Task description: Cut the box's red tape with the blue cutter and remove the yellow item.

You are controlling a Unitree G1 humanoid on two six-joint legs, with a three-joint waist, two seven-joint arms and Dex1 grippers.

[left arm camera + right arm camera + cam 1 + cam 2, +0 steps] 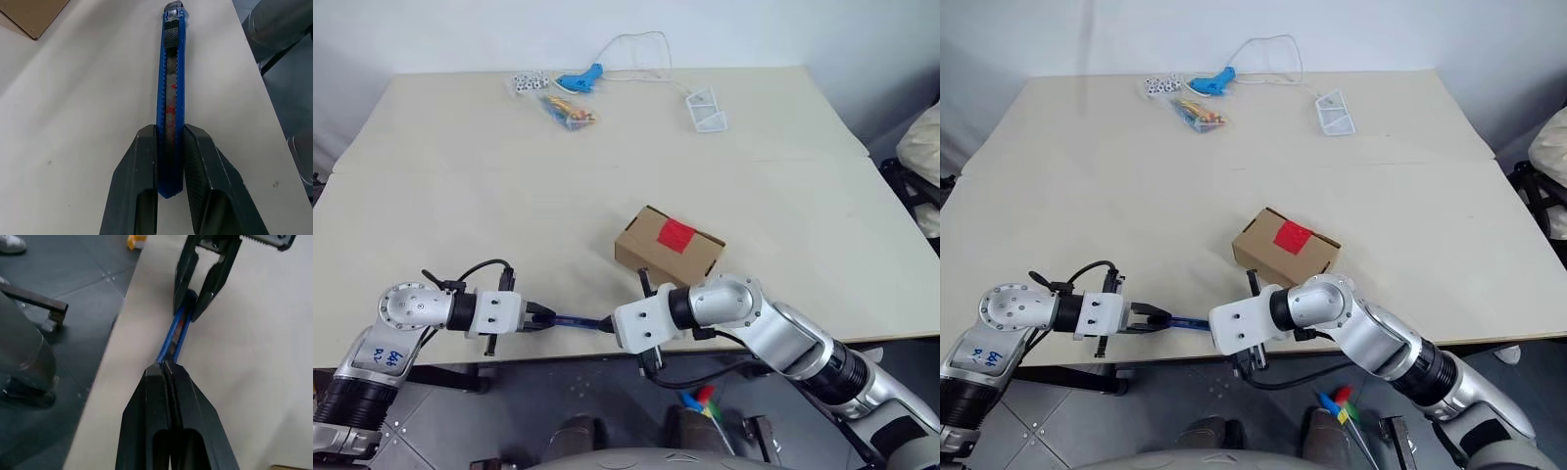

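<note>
Both grippers hold the blue cutter at the table's near edge

We pinch one end of the blue cutter (pixel 170 98) in our left gripper (pixel 170 161), and our right gripper (pixel 167 369) is pressed together on the other end, so the tool hangs level between both hands just above the near edge of the table (pixel 460 186). We judge this is either a handover or a pull on the slider to bare the blade. The box (pixel 668 246) sits a little beyond our right hand, flaps closed, red tape (pixel 675 233) uncut across the seam. The yellow item is presumably inside; we cannot see it.
</note>
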